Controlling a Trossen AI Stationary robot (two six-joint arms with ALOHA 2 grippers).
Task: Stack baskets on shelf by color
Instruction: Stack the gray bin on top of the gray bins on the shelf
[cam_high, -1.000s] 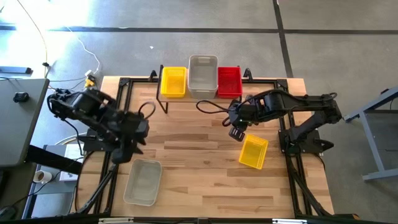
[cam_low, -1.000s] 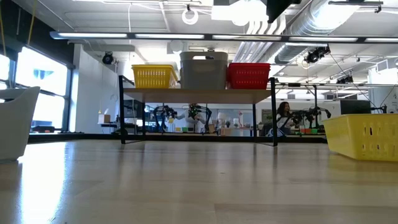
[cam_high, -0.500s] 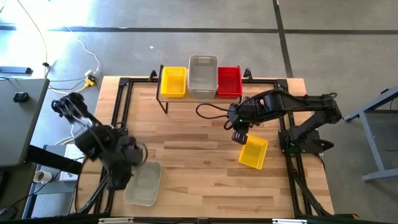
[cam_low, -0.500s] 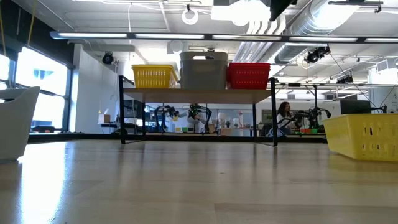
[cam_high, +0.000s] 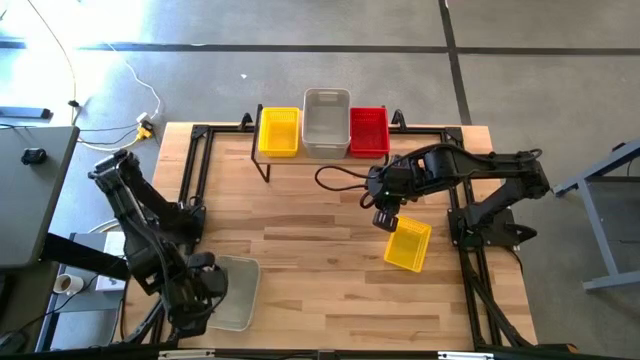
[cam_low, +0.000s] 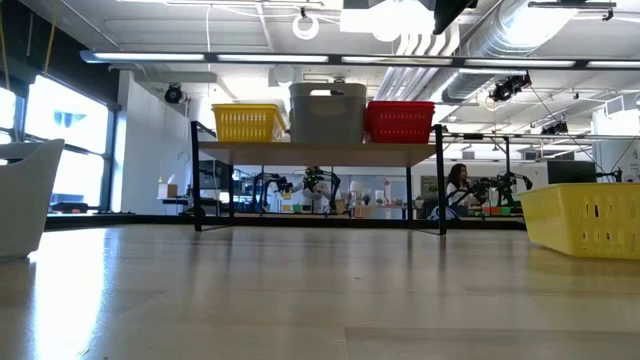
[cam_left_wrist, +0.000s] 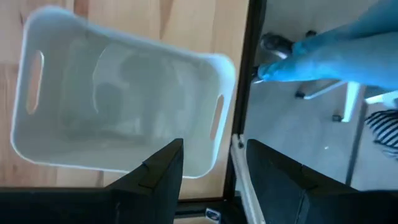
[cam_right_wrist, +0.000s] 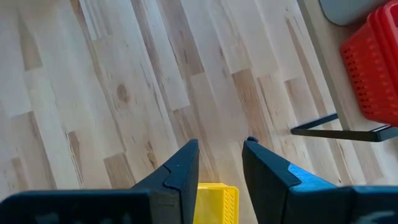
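Change: left pincer (cam_high: 200, 300), fingers apart, has swung to lower left, over grey basket (cam_high: 232, 292) | right pincer (cam_high: 385, 218) apart, empty, beside yellow basket (cam_high: 408, 244) | task: two baskets left to shelve.

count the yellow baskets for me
2 that show. One yellow basket sits on the shelf, at its left end beside the grey one. The other yellow basket lies on the table near the right hand. Stacked ones may be hidden inside.

Shelf (cam_high: 320, 160): yellow stack (cam_high: 279, 131), grey-white stack (cam_high: 326, 122), red stack (cam_high: 369, 131) in a row. Loose yellow basket (cam_high: 408, 244) and grey-white basket (cam_high: 236, 292) upright on worktop.
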